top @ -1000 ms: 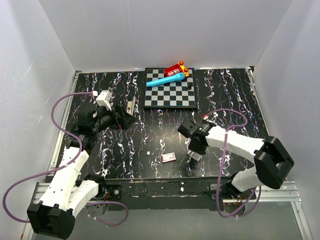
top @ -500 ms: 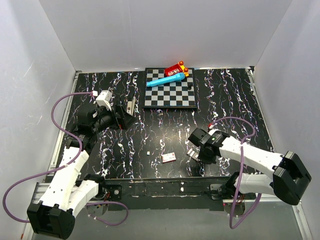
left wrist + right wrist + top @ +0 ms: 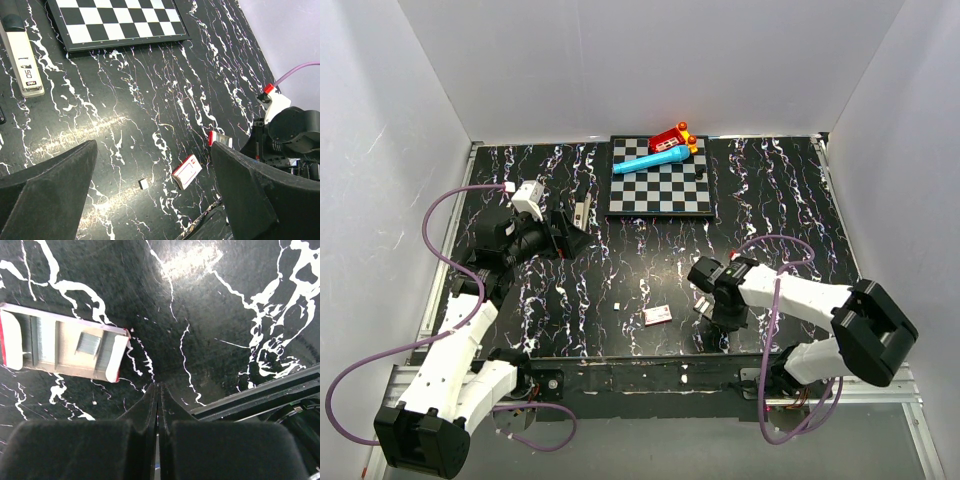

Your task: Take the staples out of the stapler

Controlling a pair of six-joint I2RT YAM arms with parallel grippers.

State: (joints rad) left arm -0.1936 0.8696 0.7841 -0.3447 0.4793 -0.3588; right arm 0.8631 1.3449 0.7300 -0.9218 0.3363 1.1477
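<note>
Our left hand (image 3: 154, 150) hangs spread wide above the surface (image 3: 150, 90). The stapler (image 3: 22, 55) lies ahead of it, off to the left, beside the checkerboard (image 3: 120, 20). Our right hand (image 3: 157, 390) is pressed together on nothing, just beside the open box (image 3: 114, 357) holding staples (image 3: 90, 345).

stapler (image 3: 582, 212) lying left of chessboard (image 3: 650, 190) | red-white box (image 3: 657, 315) near table (image 3: 780, 200) front edge
</note>
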